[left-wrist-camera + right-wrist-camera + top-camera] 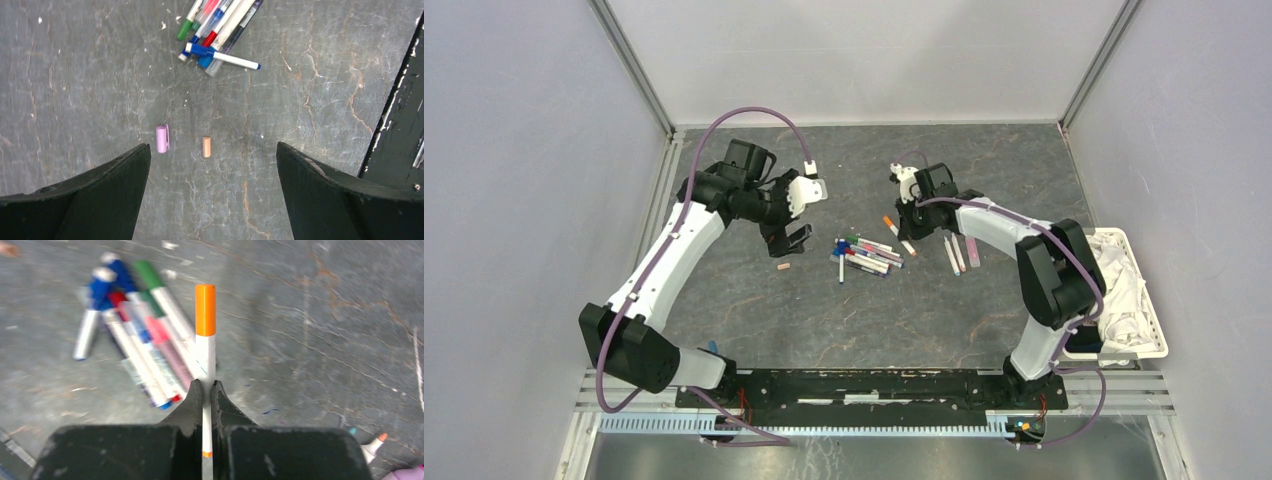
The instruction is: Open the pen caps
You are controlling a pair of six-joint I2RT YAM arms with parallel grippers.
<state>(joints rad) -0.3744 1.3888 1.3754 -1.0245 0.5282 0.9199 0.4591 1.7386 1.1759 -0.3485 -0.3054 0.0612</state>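
While the right gripper pinches the orange-capped pen by its white barrel, the left gripper hangs spread wide over a loose purple cap and a peach cap.

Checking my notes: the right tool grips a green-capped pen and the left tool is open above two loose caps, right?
No, the right wrist view shows the right tool gripping an orange-capped pen. The left tool is open above two loose caps.
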